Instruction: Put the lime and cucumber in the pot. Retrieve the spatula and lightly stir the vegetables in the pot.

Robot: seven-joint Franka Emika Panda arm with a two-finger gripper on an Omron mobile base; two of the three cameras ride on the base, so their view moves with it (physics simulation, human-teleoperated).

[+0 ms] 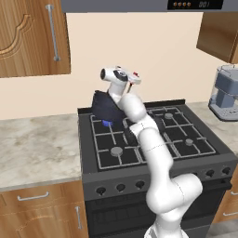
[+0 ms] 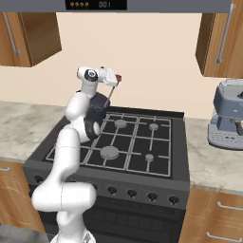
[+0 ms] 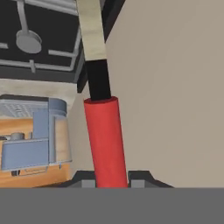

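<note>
gripper (image 3: 112, 183) clamped tight on the spatula (image 3: 104, 140) red handle | pot (image 1: 106, 108) sits at stove (image 1: 186, 158) back-left corner | coffee machine (image 2: 228, 122) on counter, right edge

Range hood display (image 1: 194, 4) digits legible: "001"

arm (image 1: 153, 153): glossy white, rounded tube segments, thick bulbous elbow
joints: thin grey seams between the white shells
hand (image 2: 105, 76): white boxy block, black ring behind it
fingertips (image 3: 141, 179): small, dark grey, squared
</note>
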